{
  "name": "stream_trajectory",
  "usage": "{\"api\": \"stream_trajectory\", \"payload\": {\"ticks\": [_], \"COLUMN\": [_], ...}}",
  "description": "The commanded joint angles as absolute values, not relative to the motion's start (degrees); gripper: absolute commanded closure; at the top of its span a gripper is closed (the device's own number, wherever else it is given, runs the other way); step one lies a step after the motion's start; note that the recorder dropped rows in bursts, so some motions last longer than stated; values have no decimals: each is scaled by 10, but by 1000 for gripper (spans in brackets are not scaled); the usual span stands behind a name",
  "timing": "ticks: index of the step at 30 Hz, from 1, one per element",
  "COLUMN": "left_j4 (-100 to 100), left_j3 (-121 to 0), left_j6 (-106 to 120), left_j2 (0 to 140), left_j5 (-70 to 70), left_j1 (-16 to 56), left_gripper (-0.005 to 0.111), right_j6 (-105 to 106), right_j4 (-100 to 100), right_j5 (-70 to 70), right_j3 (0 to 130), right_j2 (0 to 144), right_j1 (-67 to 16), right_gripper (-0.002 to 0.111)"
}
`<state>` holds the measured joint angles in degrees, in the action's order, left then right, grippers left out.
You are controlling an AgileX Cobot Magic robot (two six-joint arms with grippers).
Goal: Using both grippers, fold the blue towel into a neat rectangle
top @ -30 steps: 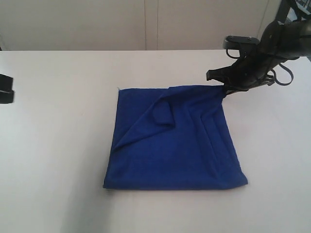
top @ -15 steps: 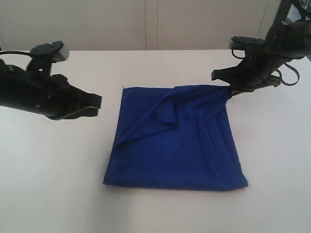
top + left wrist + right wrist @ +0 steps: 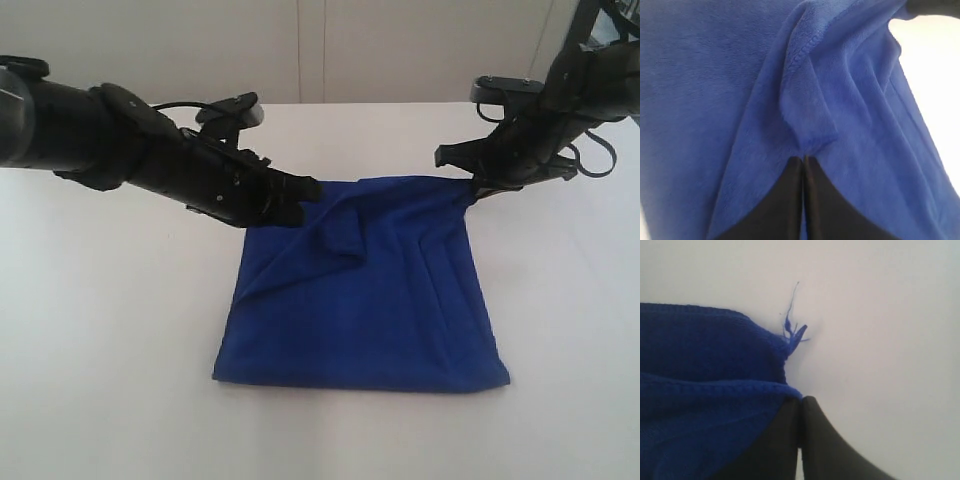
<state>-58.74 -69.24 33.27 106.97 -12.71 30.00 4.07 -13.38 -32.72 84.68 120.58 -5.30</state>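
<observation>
Exterior view: blue towel (image 3: 370,300), one item, lying at the middle of the white table (image 3: 120,380), with a loose fold raised toward the far edge. Left gripper (image 3: 305,190) is above the towel's far-left part. Right gripper (image 3: 470,187) is clamped on the far-right corner.

Left wrist view: left gripper (image 3: 804,159) has its jaws together, tips in the air, pointing at a raised fold of towel (image 3: 700,75). No cloth is caught.

Right wrist view: right gripper (image 3: 800,401) has its jaws pressed together on the towel (image 3: 705,350) hem. A loose thread (image 3: 790,325) stands at the corner.
</observation>
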Motion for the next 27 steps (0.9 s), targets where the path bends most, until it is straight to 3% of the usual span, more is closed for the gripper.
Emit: {"api": "stream_trajectory", "payload": {"ticks": [1, 4, 7, 27], "left_j4": [-626, -639, -651, -725], "left_j3": [-735, -751, -758, -788], "left_j6": [333, 333, 333, 334], "left_j2": [1120, 1145, 1160, 1224], "left_j5": [-161, -182, -187, -174], "left_j1": [305, 305, 305, 305], "left_gripper": [80, 68, 63, 64], "right_j6": [40, 40, 40, 40], "right_j4": [-131, -131, -131, -132], "right_j5": [-332, -332, -330, -329], "right_j3": [848, 848, 848, 848], "right_j2": [1202, 1202, 1202, 1202], "right_j1": [-50, -50, -50, -50], "right_gripper": [108, 108, 108, 108]}}
